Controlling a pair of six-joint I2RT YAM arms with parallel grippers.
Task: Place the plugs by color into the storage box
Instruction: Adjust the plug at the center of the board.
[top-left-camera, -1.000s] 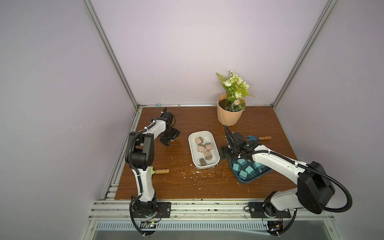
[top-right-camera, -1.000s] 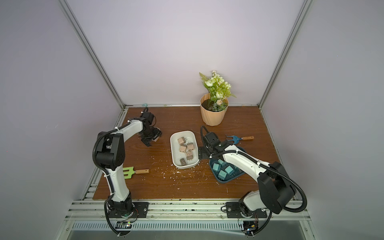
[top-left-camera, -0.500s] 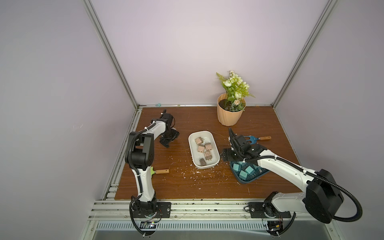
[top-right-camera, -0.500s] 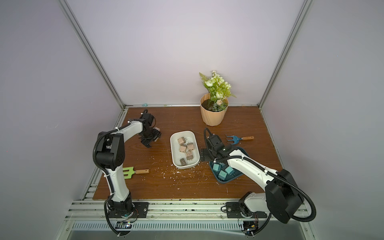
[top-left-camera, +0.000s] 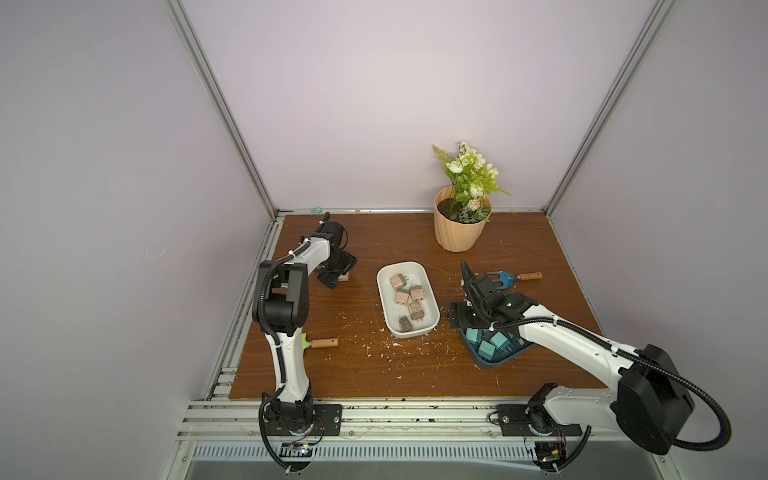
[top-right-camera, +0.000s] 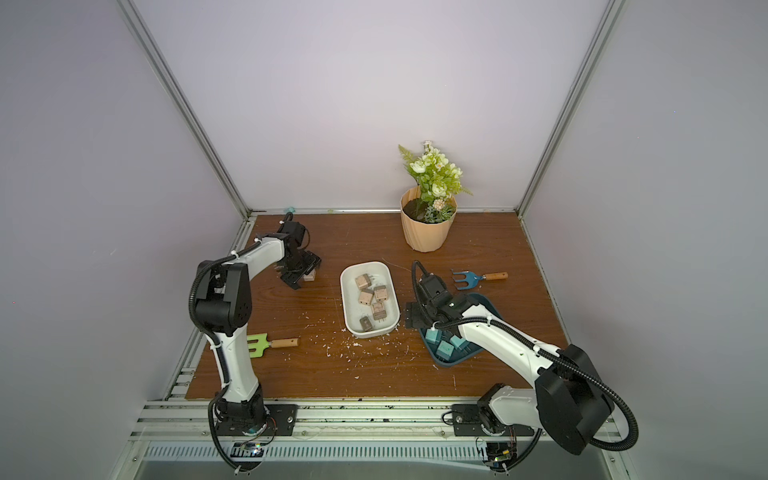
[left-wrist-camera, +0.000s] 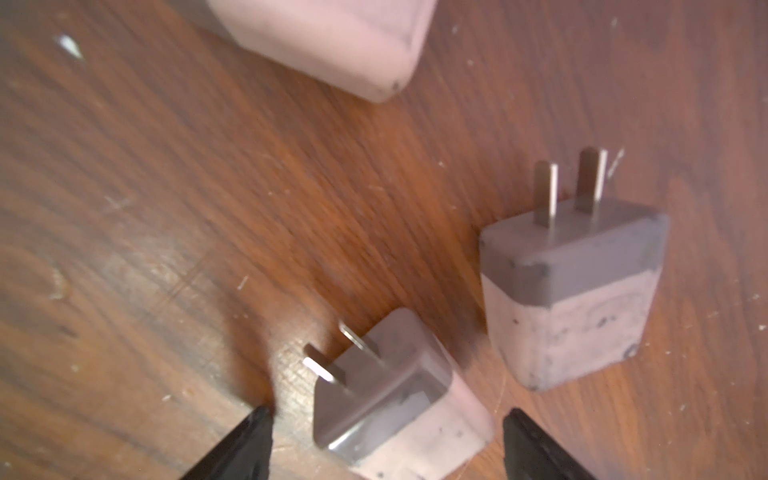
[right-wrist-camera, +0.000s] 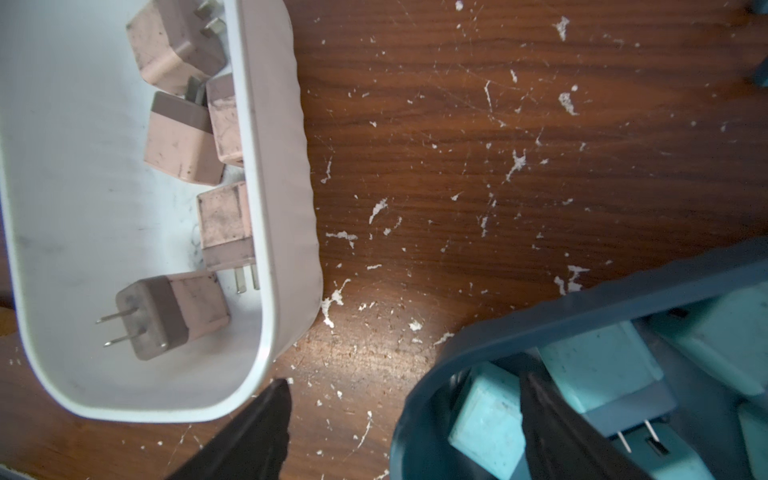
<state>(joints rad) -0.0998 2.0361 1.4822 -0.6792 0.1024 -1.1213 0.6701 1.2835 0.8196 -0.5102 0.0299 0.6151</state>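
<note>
The left end effector (left-wrist-camera: 386, 415) stood released astride a tan-brown cube-shaped plug (left-wrist-camera: 395, 399) lying on the brown wooden counter (left-wrist-camera: 166, 208). The right end effector (right-wrist-camera: 403, 381) hung released over the rim of the dark teal plastic tub (right-wrist-camera: 540, 316) holding teal plugs (right-wrist-camera: 598, 370).

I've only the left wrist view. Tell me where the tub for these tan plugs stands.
Observer: The white tub stands to the right of the left end effector, well apart from it.
Operator: Count what's in it.
Observer: Five tan plugs.
Operator: Report the right arm.
Observer: The right end effector hangs open and empty at the teal tub rim, on the white tub's side.
</note>
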